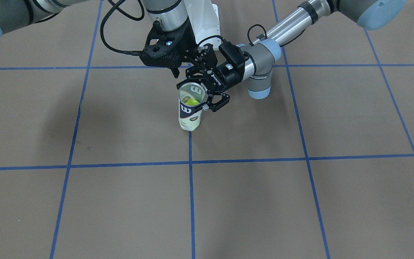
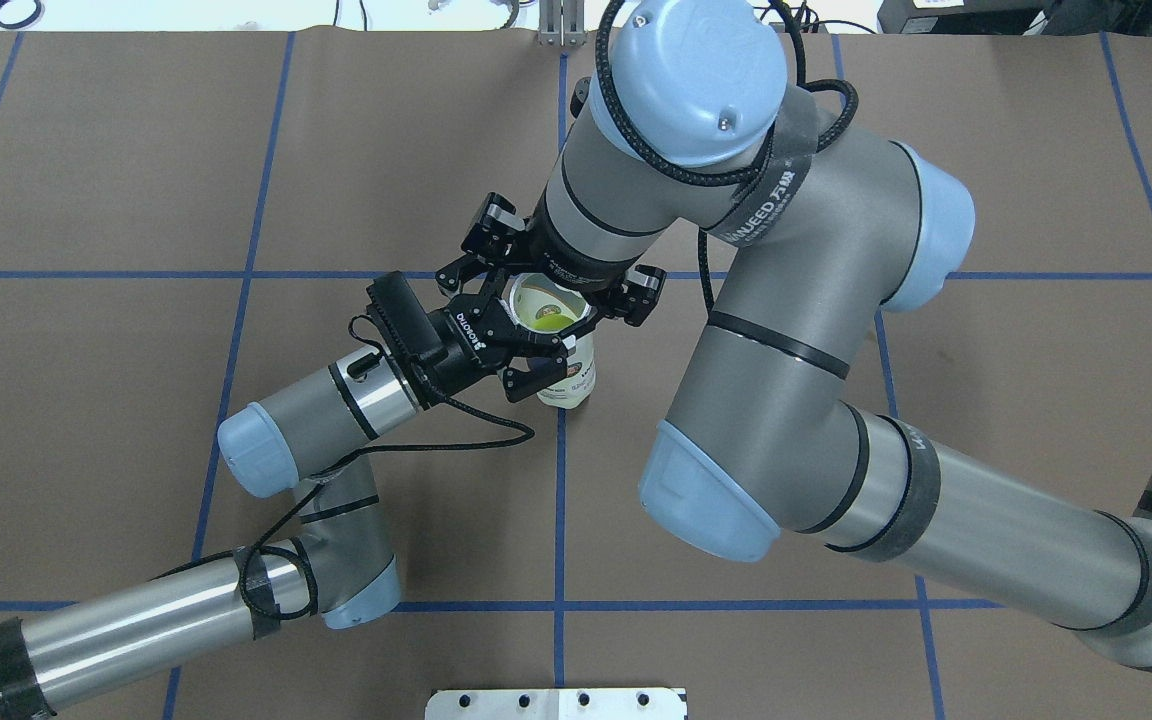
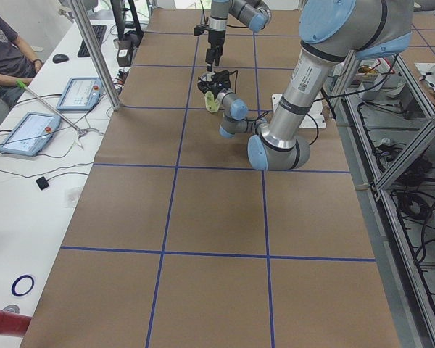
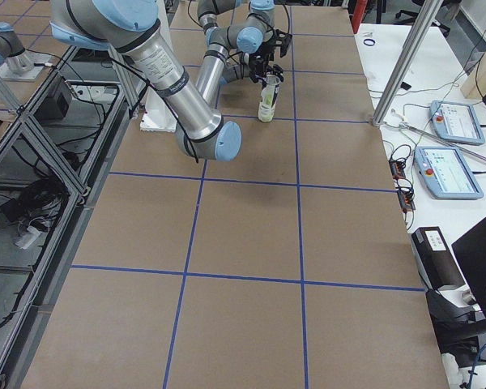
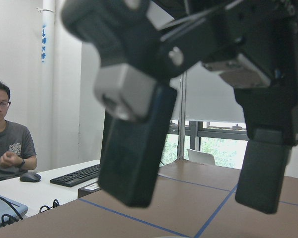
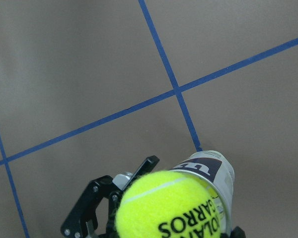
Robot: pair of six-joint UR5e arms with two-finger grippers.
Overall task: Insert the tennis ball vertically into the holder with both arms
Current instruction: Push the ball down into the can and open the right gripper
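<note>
The holder (image 1: 189, 117), a clear tube with a navy and white label, stands upright on the brown table (image 1: 300, 201). A yellow-green tennis ball (image 6: 171, 206) sits inside the holder's open mouth (image 2: 549, 305), also showing through the rim from the front (image 1: 193, 102). My left gripper (image 1: 204, 91) lies level at the holder's top, open, one finger on each side of the rim; its wrist view shows two spread fingers (image 5: 131, 163) with nothing between them. My right gripper (image 1: 187, 73) points straight down just above the mouth, open and holding nothing. Its fingertips are mostly hidden.
Blue tape lines (image 1: 191, 201) divide the table into squares. The robot's white base plate (image 1: 207, 21) is behind the holder. A person (image 3: 0, 51) sits at a side desk with tablets (image 3: 80, 93) and a keyboard (image 5: 77, 174). A metal post (image 3: 94, 51) stands at the table's edge.
</note>
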